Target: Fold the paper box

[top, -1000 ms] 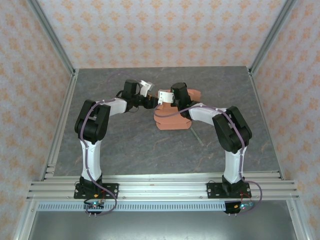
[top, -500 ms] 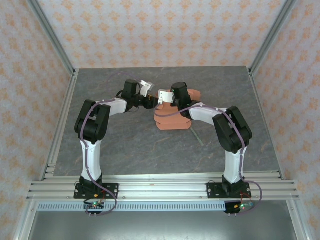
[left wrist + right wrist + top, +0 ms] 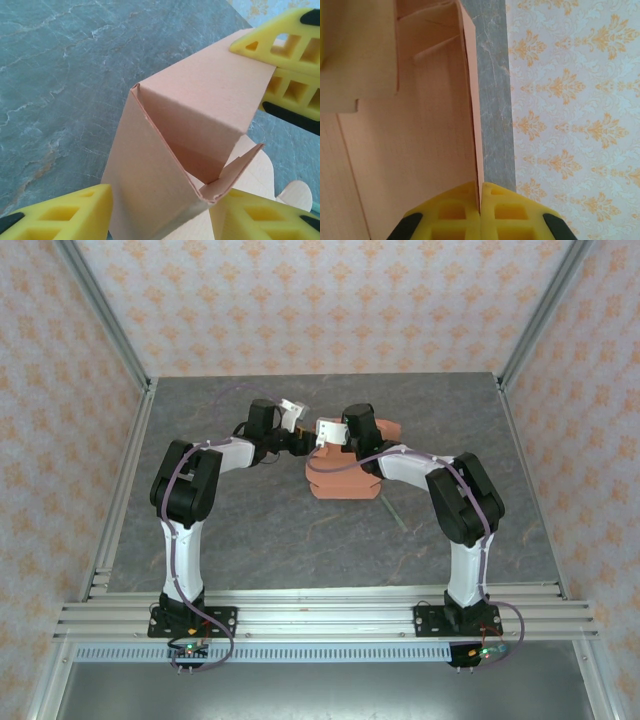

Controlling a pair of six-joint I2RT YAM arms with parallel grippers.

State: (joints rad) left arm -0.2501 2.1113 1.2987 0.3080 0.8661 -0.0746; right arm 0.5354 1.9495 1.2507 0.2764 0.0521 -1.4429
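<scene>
**Salmon-orange thin-card paper box half folded**

It sits centrally on the grey marbled desk. Several walls stand creased, while rounded flaps lie flat. Left end effector, half spread, clamps a raised corner. Right end effector pinches one thin wall. Closing remains.

paper box: 1 | left pincer + right pincer: 2 | grey stick: 1

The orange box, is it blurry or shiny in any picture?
Top external view: the paper box is small, evenly lit, no glare. Left wrist view: close and sharp, with a soft shadow inside its fold. Right wrist view: its thin edge is crisp, the card grain shows, no shine.
</scene>
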